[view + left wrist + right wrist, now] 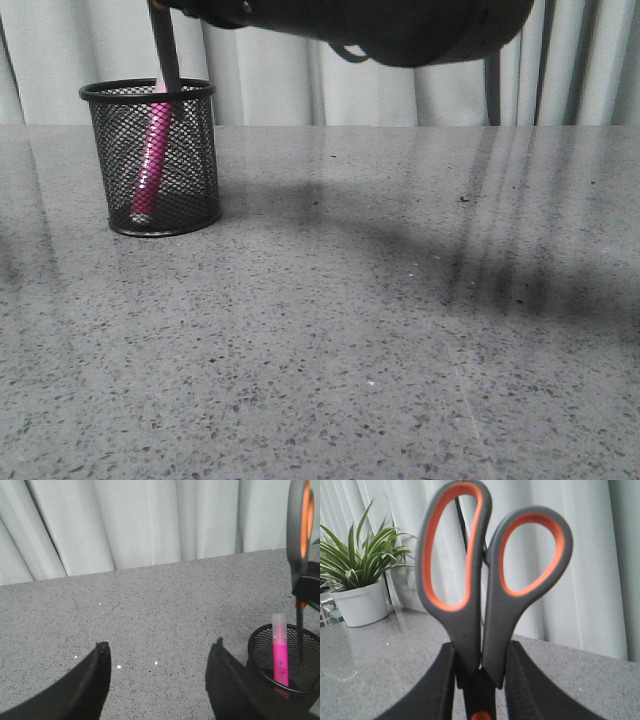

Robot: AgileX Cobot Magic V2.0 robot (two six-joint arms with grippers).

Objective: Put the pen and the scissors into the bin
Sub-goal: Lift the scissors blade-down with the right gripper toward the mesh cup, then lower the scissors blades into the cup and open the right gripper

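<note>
Pen (152,160) already sitting in bin (197,160), upper left of front frame, leaning inside mesh. Scissors (485,587) hanging blades-down, tips dipping past bin rim, handles up. Right hand (479,677) gripping scissors just below loops. Left hand (159,672) idling wide, holding nothing, above counter (400,330). Remaining, by my reckoning: lowering and releasing scissors.

Speckled grey stone tabletop (400,350), pale pleated curtains (140,520) behind, white-potted spider plant (357,587) aside.

Pink pen (152,165) leaning in bin (195,150), scissors (487,595) (upright) above
</note>
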